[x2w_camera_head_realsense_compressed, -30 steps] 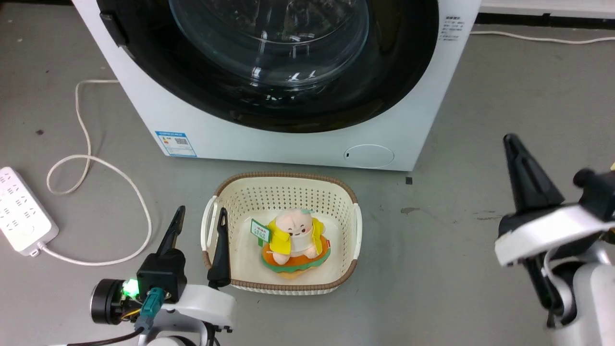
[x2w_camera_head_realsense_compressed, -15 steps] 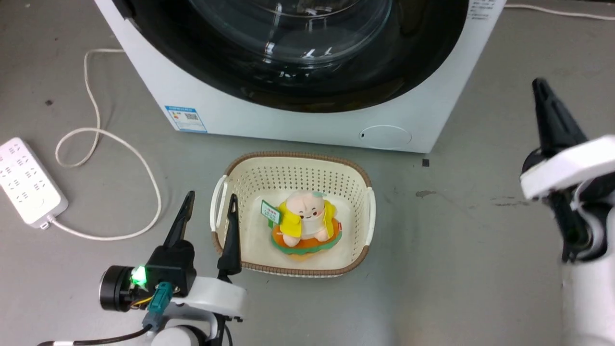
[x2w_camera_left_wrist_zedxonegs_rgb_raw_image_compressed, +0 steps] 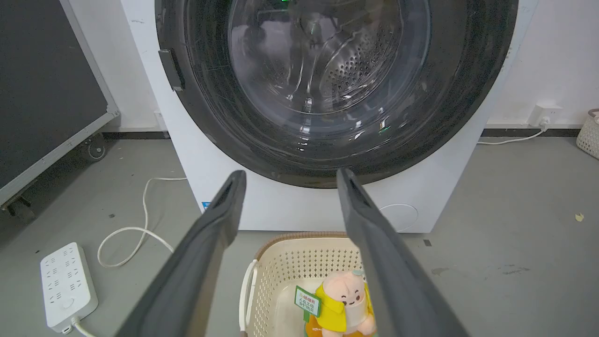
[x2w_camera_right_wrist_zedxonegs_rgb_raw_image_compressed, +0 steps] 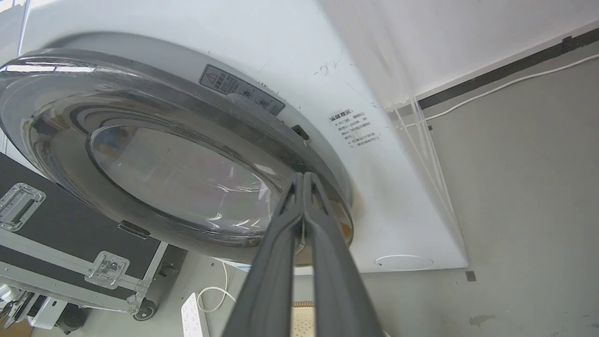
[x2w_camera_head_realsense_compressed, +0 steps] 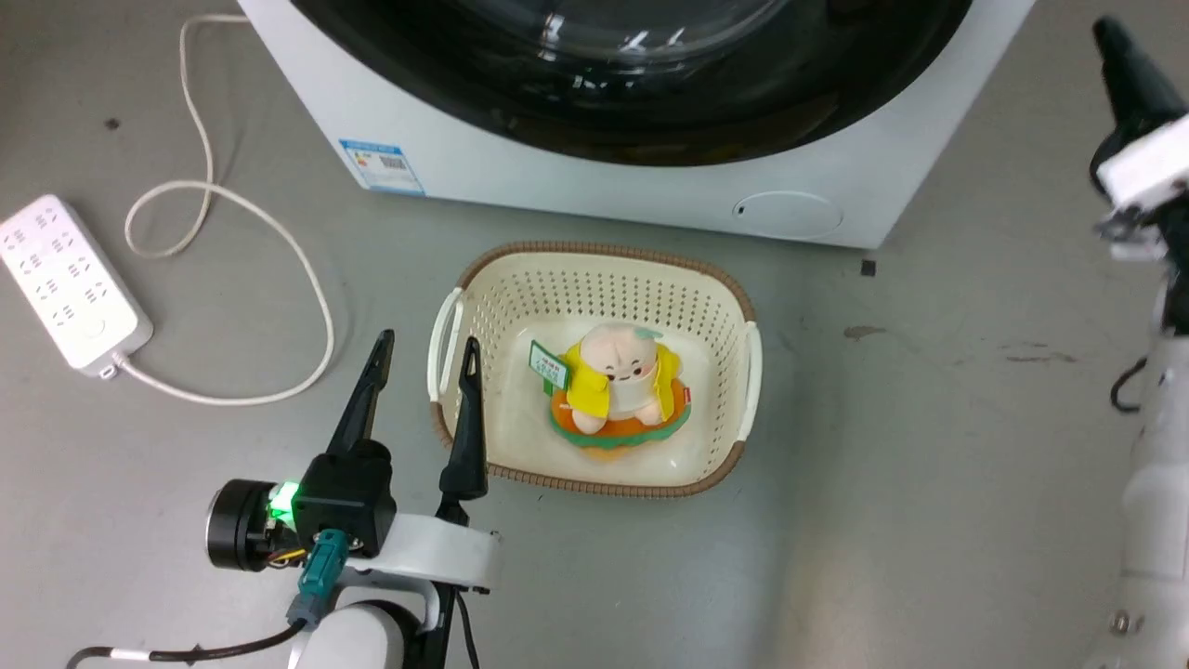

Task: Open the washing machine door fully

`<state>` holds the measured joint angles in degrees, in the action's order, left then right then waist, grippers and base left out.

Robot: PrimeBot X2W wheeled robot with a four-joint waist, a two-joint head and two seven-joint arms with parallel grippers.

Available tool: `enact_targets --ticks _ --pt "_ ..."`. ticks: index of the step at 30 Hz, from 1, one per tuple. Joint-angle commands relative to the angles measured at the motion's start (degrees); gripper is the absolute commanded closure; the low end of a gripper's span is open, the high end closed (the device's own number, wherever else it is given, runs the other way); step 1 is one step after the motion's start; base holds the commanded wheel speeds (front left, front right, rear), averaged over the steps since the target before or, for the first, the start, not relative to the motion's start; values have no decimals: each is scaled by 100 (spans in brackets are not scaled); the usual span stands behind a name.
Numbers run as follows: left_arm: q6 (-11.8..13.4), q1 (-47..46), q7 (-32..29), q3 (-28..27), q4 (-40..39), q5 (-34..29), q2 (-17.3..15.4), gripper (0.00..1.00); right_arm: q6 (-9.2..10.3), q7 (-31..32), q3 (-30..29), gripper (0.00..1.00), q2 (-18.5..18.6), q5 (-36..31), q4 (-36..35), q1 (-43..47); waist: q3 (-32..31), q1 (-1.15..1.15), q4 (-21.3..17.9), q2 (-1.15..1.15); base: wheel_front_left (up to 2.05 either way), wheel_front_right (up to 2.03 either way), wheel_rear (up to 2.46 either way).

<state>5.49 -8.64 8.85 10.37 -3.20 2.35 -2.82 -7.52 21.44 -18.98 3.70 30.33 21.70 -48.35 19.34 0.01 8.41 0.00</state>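
The washing machine [x2w_camera_head_realsense_compressed: 511, 172] stands at the top of the head view, white, with a blue label [x2w_camera_head_realsense_compressed: 383, 167] and a round filter cap [x2w_camera_head_realsense_compressed: 788, 214]. Its door [x2w_camera_left_wrist_zedxonegs_rgb_raw_image_compressed: 327, 93], a glossy black rim around bulging glass, lies flat against the front, and the steel drum shows through it. My right gripper [x2w_camera_right_wrist_zedxonegs_rgb_raw_image_compressed: 303, 177] is shut and empty, its tips just short of the door's right rim [x2w_camera_right_wrist_zedxonegs_rgb_raw_image_compressed: 323, 164]; it also sits at the upper right [x2w_camera_head_realsense_compressed: 1107, 30]. My left gripper [x2w_camera_head_realsense_compressed: 423, 348] is open and empty beside the basket, pointing at the machine [x2w_camera_left_wrist_zedxonegs_rgb_raw_image_compressed: 290, 174].
A cream basket [x2w_camera_head_realsense_compressed: 594, 279] holding a plush toy [x2w_camera_head_realsense_compressed: 620, 381] sits on the grey floor before the machine. A white power strip [x2w_camera_head_realsense_compressed: 70, 279] and its looped cable [x2w_camera_head_realsense_compressed: 279, 251] lie to the left. A black flight case [x2w_camera_right_wrist_zedxonegs_rgb_raw_image_compressed: 56, 234] stands left of the machine.
The head camera has shifted, so the machine sits higher and further right in the picture. My right gripper has moved from the lower right toward the machine's right side. The left gripper stays open.
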Motion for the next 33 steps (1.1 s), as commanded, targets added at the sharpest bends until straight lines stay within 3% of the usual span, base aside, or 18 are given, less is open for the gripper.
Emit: enact_targets --ticks 1,24,33 --pt "60 -117 73 52 -33 44 -5 0 1 111 -124 100 17 73 147 -333 107 -1 66 0 0 0 0" --pt "353 -456 336 496 -150 169 -5 0 2 1818 -2081 100 333 -163 2459 -3085 856 -1 548 0 0 0 0" --pt "464 -623 444 671 -197 238 -6 0 3 2124 -2802 100 461 -438 3116 -4050 1138 -1 723 0 0 0 0"
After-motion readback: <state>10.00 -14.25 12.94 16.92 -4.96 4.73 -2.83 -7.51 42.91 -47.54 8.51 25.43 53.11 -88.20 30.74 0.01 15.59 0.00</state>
